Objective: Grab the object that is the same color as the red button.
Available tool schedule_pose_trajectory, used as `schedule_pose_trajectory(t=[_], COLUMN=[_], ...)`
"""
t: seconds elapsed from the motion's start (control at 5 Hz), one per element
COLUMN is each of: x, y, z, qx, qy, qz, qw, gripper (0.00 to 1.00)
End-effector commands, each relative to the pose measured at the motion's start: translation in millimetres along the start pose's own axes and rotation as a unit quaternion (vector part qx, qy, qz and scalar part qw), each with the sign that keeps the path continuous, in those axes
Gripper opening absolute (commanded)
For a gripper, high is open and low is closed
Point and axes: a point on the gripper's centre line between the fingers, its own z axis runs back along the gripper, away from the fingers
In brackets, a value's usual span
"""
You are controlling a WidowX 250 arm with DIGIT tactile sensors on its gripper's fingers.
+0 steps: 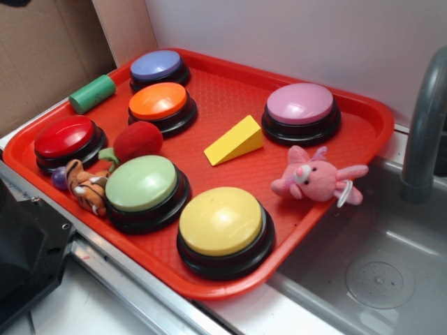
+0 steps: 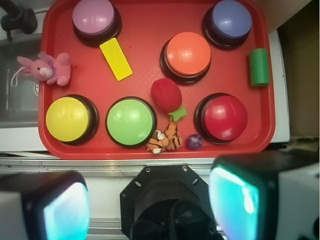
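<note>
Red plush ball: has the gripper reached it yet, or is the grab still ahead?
Nothing looks done. The red plush ball lies on the tray between the orange button and the red button, untouched. The gripper is open above the tray's near edge, holding nothing. Approach, closing and lifting remain.

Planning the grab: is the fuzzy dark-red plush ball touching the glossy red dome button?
Apart. The wrist view shows bare tray between the plush ball and the red button.
</note>
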Motion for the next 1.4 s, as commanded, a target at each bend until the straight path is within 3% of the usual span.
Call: schedule_pose_trajectory(t=[0.0,0.2,0.8,1.2], x=[0,7,38,58], y=[0,3,38,44], z=[0,-16,-106,-145], qx=[0.000,-0.002,0.028,0.066], qy=[0.000,-0.024,0.013,-0.014], qz=[0.000,0.050,0.203,0.244], qw=[1.000,0.998,0.979,0.968], gripper=[1.00,1.00,1.00,1.00])
